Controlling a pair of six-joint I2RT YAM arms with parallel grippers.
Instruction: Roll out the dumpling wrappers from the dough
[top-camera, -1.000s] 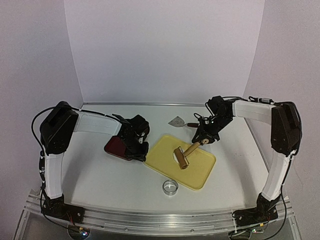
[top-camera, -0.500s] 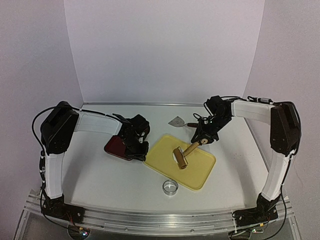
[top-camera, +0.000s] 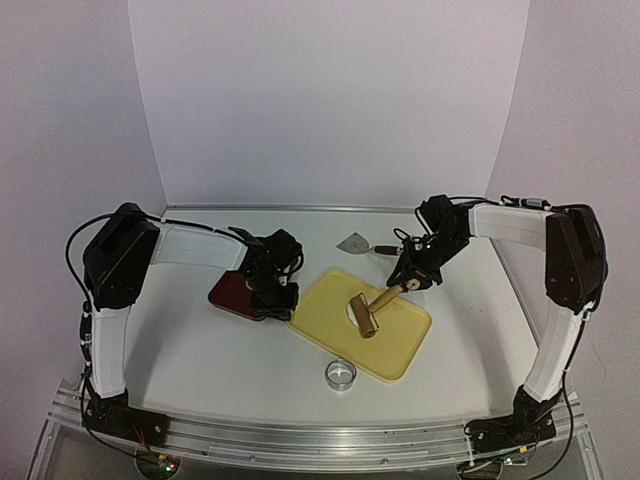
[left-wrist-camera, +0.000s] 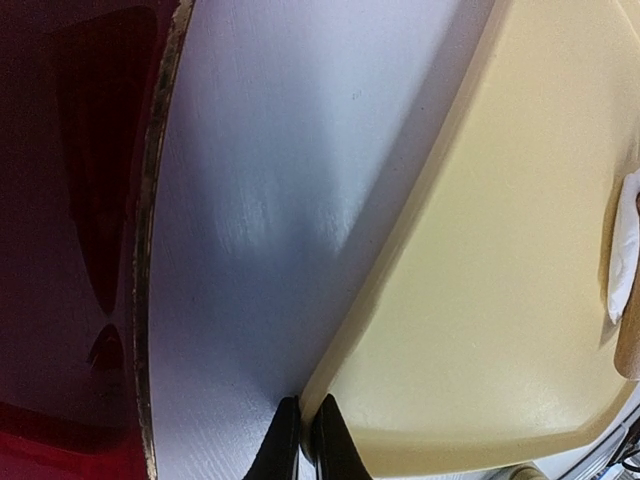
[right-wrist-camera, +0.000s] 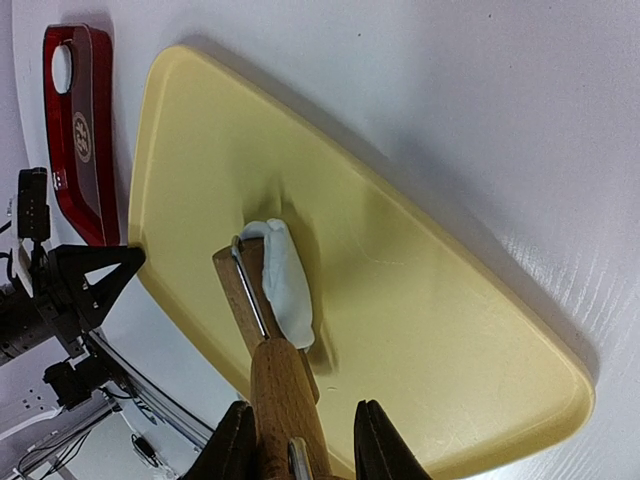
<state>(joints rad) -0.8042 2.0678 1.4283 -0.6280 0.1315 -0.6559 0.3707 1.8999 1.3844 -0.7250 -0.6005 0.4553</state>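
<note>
While roller presses it, dough: soft, sticky lump mid yellow board; handle via roller only.
Right gripper: clamped on roller handle.
Left gripper: pinching board edge.

White table carries yellow board, red board, ring cutter, scraper.

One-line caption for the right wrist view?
Right gripper straddles the roller handle, roller head on the dough atop the yellow board.
</note>
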